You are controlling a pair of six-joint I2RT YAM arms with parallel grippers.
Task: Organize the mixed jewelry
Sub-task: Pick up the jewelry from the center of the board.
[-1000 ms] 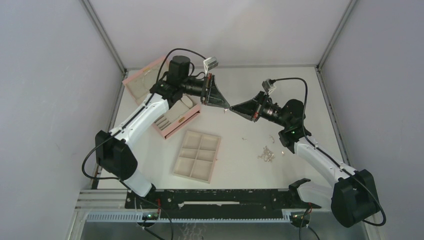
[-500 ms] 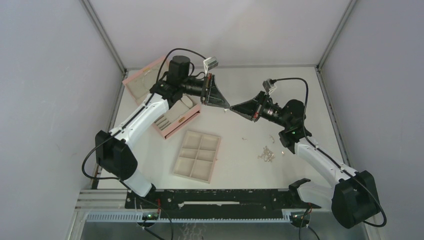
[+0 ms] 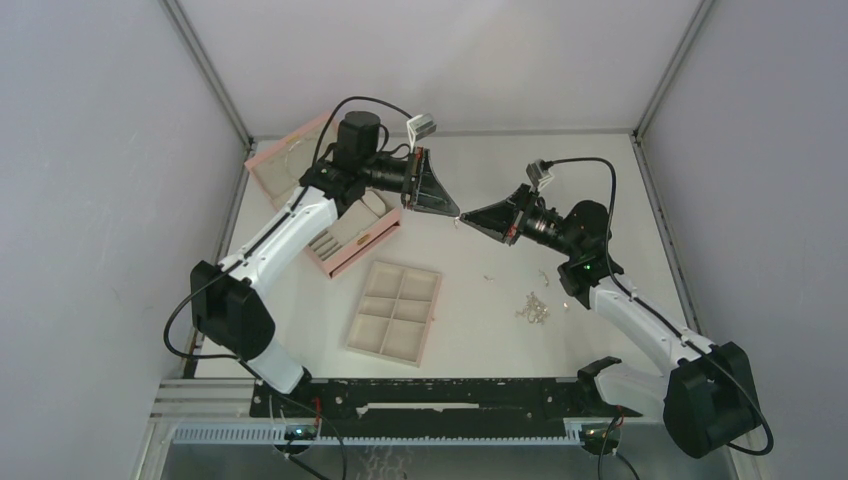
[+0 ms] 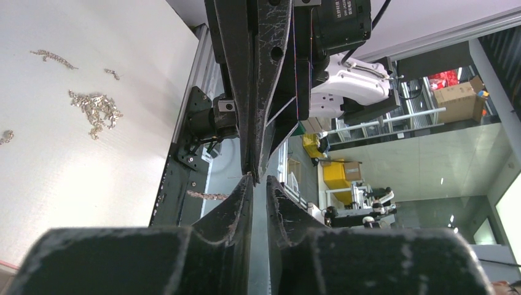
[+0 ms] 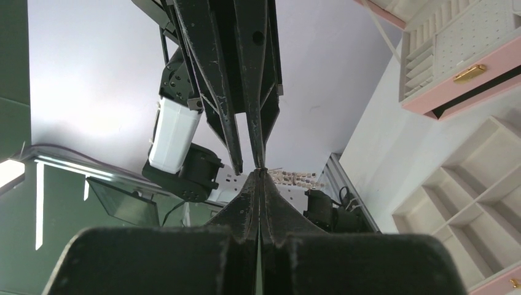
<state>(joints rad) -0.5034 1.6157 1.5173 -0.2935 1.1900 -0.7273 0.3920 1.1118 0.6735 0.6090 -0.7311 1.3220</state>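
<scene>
My two grippers meet tip to tip in the air above the table's middle. The right gripper point(image 3: 464, 219) point(image 5: 260, 172) is shut on a short silver chain piece point(image 5: 296, 178) point(image 4: 207, 195), which hangs down from its tips. The left gripper point(image 3: 454, 212) point(image 4: 258, 179) stands open by a narrow gap, with the right gripper's tips at its mouth. More of the mixed jewelry lies on the table: a small cluster point(image 3: 533, 308) point(image 4: 94, 108) and loose pieces point(image 3: 490, 277) point(image 4: 54, 57).
A pink box point(image 3: 352, 248) point(image 5: 458, 83) stands open at the back left under the left arm. The beige six-compartment tray point(image 3: 383, 338) point(image 5: 456, 208) lies in front of it. The arms' black base rail point(image 3: 440, 398) runs along the near edge.
The left gripper's jaws have parted slightly from shut. The right gripper's tips have stayed in place. The chain piece stays at the meeting point.
</scene>
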